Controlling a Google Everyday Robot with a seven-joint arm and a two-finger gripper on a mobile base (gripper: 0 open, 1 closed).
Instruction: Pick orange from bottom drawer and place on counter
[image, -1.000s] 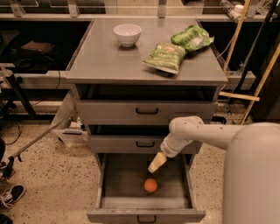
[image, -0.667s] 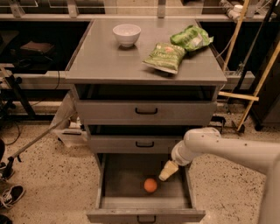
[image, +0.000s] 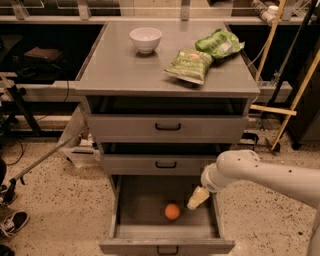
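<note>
Bottom drawer holds the orange, just beside the end effector; its opening cannot be told.

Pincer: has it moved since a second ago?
Yes. The cream pincer, over the open grey metal bottom drawer, went rightward and slightly down against the unmoved small round orange fruit.

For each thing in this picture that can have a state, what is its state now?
bottom drawer: pulled open.
orange: loose on the drawer floor, not gripped.
gripper: down in the bottom drawer, right of the orange, apart from it.
top drawer: not pulled out.
middle drawer: not pulled out.
white bowl: upright on the counter.
pale green bag: lying on the counter.
dark green bag: lying on the counter.
</note>
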